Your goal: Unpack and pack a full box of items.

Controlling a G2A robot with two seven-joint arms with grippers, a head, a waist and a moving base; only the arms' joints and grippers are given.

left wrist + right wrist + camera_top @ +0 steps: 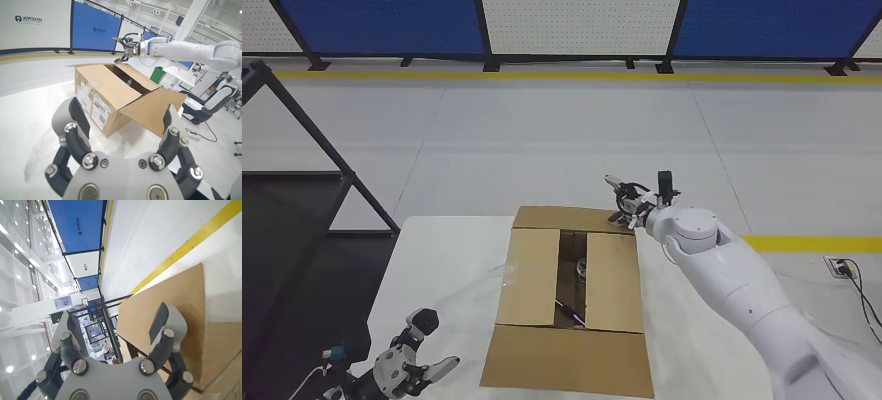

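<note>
On the white bench [442,260] a cardboard box [542,290] sits part-open; right hand [612,198] released above its far corner, left hand [438,343] released nearer; blue panels [382,25] beyond.

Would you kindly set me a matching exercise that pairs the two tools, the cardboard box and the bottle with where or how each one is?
Things:
1. left tool
2. right tool
3. cardboard box
4. bottle

Places or states:
A. standing on the white table, top flaps partly open
B. open, over the box's far edge
C. inside the box, seen through the gap between the flaps
D. open, by the table's near edge, apart from the box

Pairs: 1-D; 2-B; 3-A; 4-C
</note>
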